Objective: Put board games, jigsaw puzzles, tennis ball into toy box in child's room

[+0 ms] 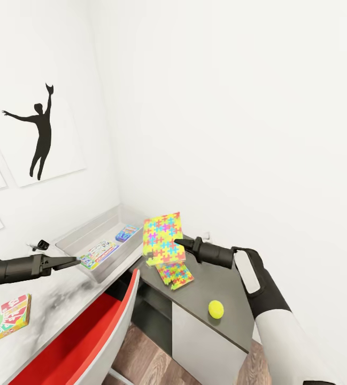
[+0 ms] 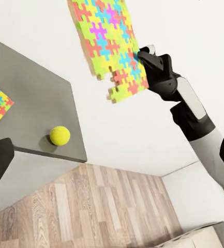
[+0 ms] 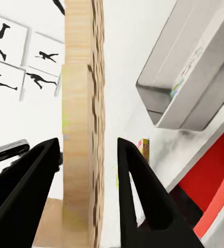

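The right hand [image 1: 179, 243] is clamped on an upright puzzle [image 1: 163, 235] above the cabinet [image 1: 216, 283], ball [image 1: 216, 308] at 5 o'clock; the left hand is open and empty.

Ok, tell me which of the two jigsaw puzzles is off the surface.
The upright jigsaw puzzle, pinched at its edge by the right hand and held in the air. The other jigsaw puzzle lies flat on the dark cabinet top beneath it.

A red chair [image 1: 82, 342] with a white rim stands near, at the bench edge. Black silhouette pictures [image 1: 40, 133] hang on the left wall; a small, possibly metal object [image 1: 39, 245] lies below.
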Robot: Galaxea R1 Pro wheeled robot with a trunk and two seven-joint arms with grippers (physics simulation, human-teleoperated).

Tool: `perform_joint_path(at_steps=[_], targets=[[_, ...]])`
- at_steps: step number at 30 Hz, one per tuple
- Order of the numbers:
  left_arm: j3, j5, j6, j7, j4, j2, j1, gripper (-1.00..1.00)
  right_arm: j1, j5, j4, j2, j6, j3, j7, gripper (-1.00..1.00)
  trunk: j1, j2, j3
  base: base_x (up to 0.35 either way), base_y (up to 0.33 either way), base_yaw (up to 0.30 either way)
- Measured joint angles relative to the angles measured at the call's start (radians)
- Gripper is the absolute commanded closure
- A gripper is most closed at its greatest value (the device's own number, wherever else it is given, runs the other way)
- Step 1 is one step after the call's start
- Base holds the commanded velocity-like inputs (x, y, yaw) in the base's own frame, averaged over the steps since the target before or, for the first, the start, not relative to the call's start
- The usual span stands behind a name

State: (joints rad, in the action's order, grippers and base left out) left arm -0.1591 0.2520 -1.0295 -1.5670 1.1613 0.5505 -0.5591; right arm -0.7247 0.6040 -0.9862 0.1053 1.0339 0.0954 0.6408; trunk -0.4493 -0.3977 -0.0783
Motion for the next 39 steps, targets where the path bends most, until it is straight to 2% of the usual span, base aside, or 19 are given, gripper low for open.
perform_joint_path(at_steps=[2,5,8,10,12,14,19,23,27,39], targets=[[-0.015,0.001,0.000,0.000,-0.001,0.004,0.000,-1.00,0.011,0.026,-0.047,0.008,0.000,0.030,-0.004,1.00,0.000,0.000,0.000,0.000,0.000,0.000],[-0.022,0.001,0.000,0.000,-0.002,0.007,0.000,-1.00,0.056,0.033,-0.118,0.011,0.003,0.043,-0.006,1.00,0.000,0.000,0.000,0.000,0.000,0.000],[-0.026,0.001,0.000,0.000,-0.003,0.008,0.000,-1.00,0.146,0.045,-0.254,0.013,0.009,0.052,-0.007,1.00,0.000,0.000,0.000,0.000,0.000,0.000],[-0.028,0.001,0.000,0.000,-0.003,0.008,0.000,-1.00,0.208,0.073,-0.379,0.013,0.009,0.055,-0.006,1.00,0.000,0.000,0.000,0.000,0.000,0.000],[-0.027,0.001,0.000,0.000,-0.003,0.008,0.000,-1.00,0.246,0.102,-0.466,0.012,0.009,0.055,-0.006,1.00,0.000,0.000,0.000,0.000,0.000,0.000],[-0.027,0.001,-0.001,0.000,-0.003,0.008,0.000,-1.00,0.263,0.117,-0.500,0.012,0.009,0.056,-0.007,1.00,0.000,0.000,0.000,0.000,0.000,0.000],[-0.028,0.002,-0.001,0.000,-0.003,0.008,0.000,-1.00,0.273,0.123,-0.495,0.007,0.007,0.061,-0.007,1.00,0.000,0.000,0.000,0.000,0.000,0.099],[-0.029,0.005,-0.001,0.000,-0.006,0.007,0.001,-1.00,0.274,0.119,-0.409,0.010,-0.003,0.063,-0.006,1.00,0.000,0.000,0.000,0.000,0.000,0.246],[-0.029,0.005,-0.001,0.000,-0.008,0.007,0.002,-1.00,0.275,0.122,-0.362,0.013,-0.004,0.062,-0.006,1.00,0.000,0.000,-0.001,0.000,0.000,0.268],[-0.029,0.005,-0.001,0.000,-0.009,0.006,0.002,-1.00,0.274,0.115,-0.319,0.014,-0.005,0.058,-0.005,1.00,0.000,0.000,-0.007,0.009,0.000,0.276]])
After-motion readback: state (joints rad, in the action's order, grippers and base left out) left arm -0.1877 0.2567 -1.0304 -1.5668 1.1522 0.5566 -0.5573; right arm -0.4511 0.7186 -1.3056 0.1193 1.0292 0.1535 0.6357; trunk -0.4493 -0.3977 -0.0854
